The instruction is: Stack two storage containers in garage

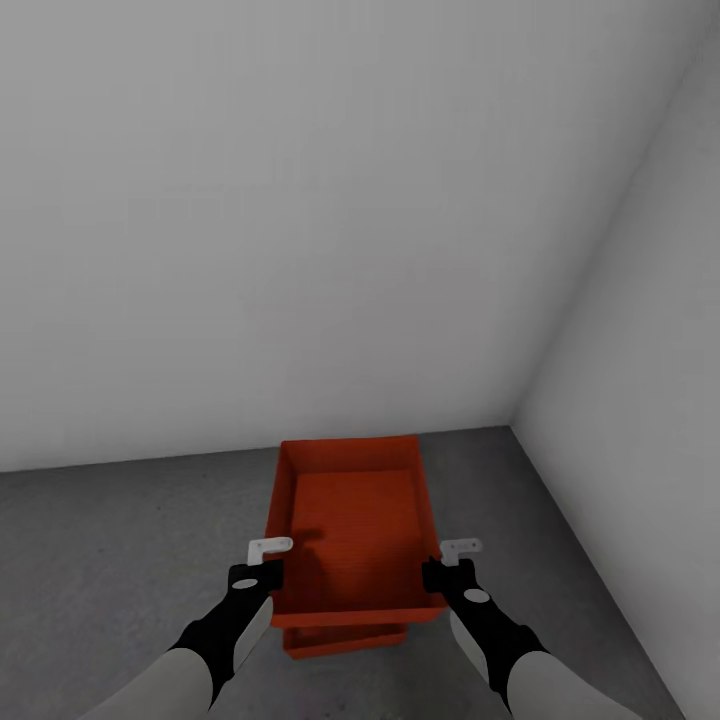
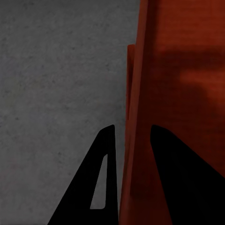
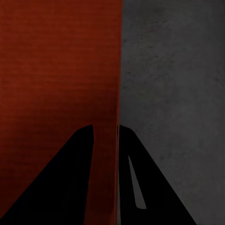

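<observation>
Grey concrete floor (image 1: 120, 560) by the garage corner; my left gripper (image 1: 262, 572) and right gripper (image 1: 447, 572) each pinch a side wall of the upper container (image 1: 355, 520), over the lower container (image 1: 345, 640). I should square edges, lower level, then release both together

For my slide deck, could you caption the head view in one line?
Both tools, left and right, grip the upper storage container by its side walls over the lower container on the concrete garage floor.

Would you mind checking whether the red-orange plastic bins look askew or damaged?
Nothing damaged. The upper red-orange plastic bin, a wall in each gripper, sits further back than the lower bin, whose near end pokes out.
</observation>
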Robot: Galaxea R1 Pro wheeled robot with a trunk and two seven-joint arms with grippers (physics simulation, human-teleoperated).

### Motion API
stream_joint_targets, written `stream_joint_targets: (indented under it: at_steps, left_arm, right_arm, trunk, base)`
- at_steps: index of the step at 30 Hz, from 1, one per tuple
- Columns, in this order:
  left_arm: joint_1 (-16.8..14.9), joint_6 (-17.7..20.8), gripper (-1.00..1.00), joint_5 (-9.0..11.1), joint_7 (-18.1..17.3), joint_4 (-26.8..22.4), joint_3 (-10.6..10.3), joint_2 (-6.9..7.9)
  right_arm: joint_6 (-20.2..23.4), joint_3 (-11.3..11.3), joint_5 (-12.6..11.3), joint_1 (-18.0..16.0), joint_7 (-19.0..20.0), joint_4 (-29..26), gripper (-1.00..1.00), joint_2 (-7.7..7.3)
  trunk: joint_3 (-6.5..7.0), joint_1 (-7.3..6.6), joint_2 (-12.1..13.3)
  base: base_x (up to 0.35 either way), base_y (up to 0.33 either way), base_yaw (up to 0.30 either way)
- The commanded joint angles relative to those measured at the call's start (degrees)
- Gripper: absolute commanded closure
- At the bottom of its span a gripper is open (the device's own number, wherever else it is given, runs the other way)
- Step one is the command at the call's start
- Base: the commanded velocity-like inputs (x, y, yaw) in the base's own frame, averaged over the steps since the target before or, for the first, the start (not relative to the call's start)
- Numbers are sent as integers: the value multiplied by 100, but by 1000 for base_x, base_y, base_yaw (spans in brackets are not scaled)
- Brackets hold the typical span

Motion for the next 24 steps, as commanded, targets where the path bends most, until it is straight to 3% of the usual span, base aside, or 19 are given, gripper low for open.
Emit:
stream_joint_targets:
  at_steps: [1,24]
  left_arm:
    - [-7,-22,100,0,55,-38,234,116]
    - [-8,-7,100,10,54,-53,248,107]
  right_arm:
    - [-4,-31,-295,-5,-29,15,100,-10]
    - [-17,-38,-288,-5,-29,15,100,-15]
  trunk:
    - [-10,3,-11]
    - [-10,3,-11]
  base:
    - [0,0,0]
    - [0,0,0]
